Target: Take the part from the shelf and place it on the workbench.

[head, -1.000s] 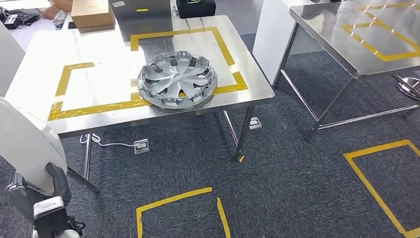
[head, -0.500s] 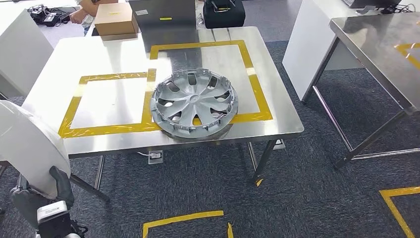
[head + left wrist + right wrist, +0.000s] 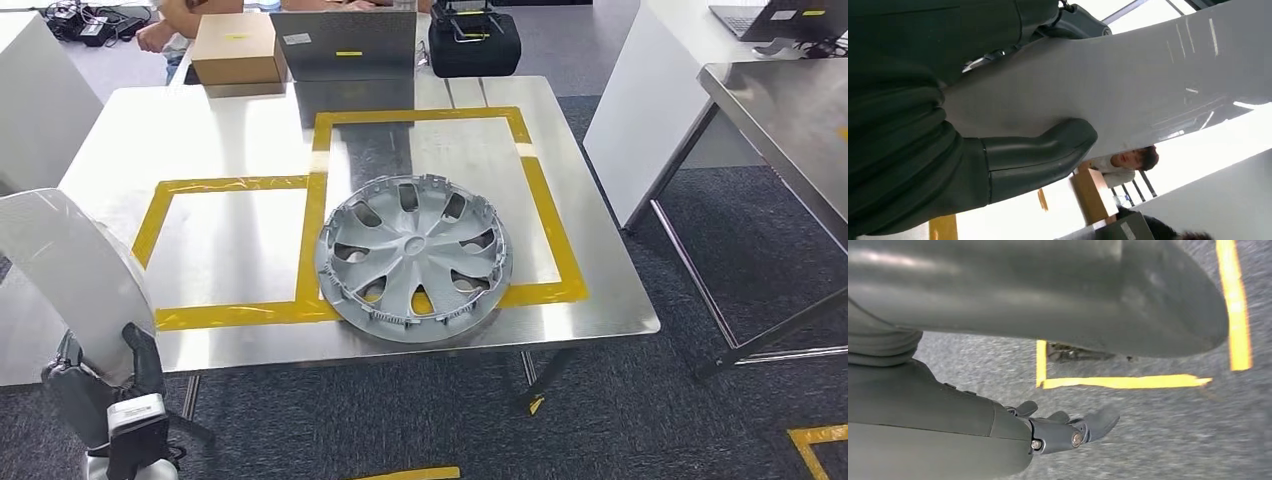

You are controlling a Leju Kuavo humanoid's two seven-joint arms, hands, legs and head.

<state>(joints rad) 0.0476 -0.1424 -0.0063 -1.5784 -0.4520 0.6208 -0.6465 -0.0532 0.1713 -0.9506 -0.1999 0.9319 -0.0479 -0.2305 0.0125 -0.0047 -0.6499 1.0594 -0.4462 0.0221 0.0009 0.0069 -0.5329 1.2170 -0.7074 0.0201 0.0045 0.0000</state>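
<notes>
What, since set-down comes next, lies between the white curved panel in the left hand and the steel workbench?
Nothing visible. The left hand holds the white curved panel beside the steel workbench, whose left yellow-taped square is bare; a silver hubcap overlaps the right one.

Worktop (image 3: 600, 300): bare silver steel, marked w/ yellow tape (image 3: 312, 240) in two rectangular outlines. Wheel cover (image 3: 413, 258): silver-grey, spoke pattern w/ dark cut-outs. White panel (image 3: 60, 280): plain glossy white. Left robot hand (image 3: 1013, 160): dark grey thumb. Right robot hand (image 3: 1068, 432): dark grey fingers. Box (image 3: 237, 47): tan cardboard. Case (image 3: 475, 42): black. Carpet (image 3: 650, 420): dark blue-grey speckle, yellow tape lines.
</notes>
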